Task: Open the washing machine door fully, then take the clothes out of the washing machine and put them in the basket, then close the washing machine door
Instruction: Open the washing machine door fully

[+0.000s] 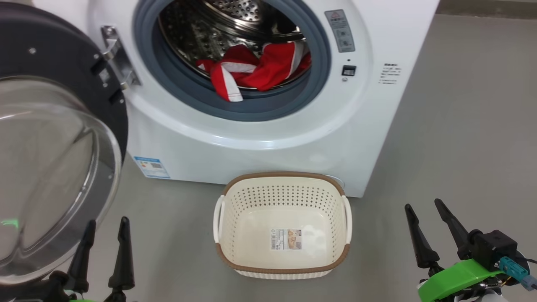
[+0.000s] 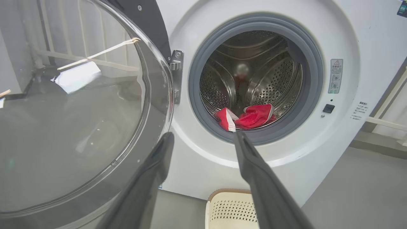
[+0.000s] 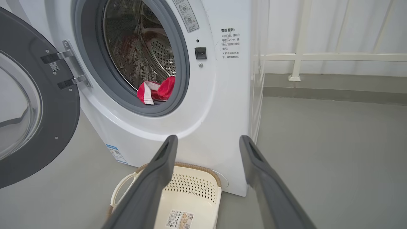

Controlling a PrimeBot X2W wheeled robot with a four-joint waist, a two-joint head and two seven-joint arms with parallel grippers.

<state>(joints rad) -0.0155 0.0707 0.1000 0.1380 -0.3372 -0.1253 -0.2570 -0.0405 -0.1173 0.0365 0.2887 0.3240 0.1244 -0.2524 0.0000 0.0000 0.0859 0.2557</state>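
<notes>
At the drum's (image 1: 218,29) front edge, red white-striped clothes (image 1: 256,69) lie bunched, door (image 1: 54,147) standing open; left gripper (image 1: 107,222) and right gripper (image 1: 423,205) spread wide, empty.

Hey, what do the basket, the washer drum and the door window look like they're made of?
Basket: likely moulded plastic, matte cream, with regular punched holes; its brown rim seems to imitate weave.
Drum: apparently stainless steel, shiny and perforated, with bright reflections.
Door window: clear and glossy, probably glass, though clear plastic can't be ruled out; it is see-through and shows reflections.
</notes>
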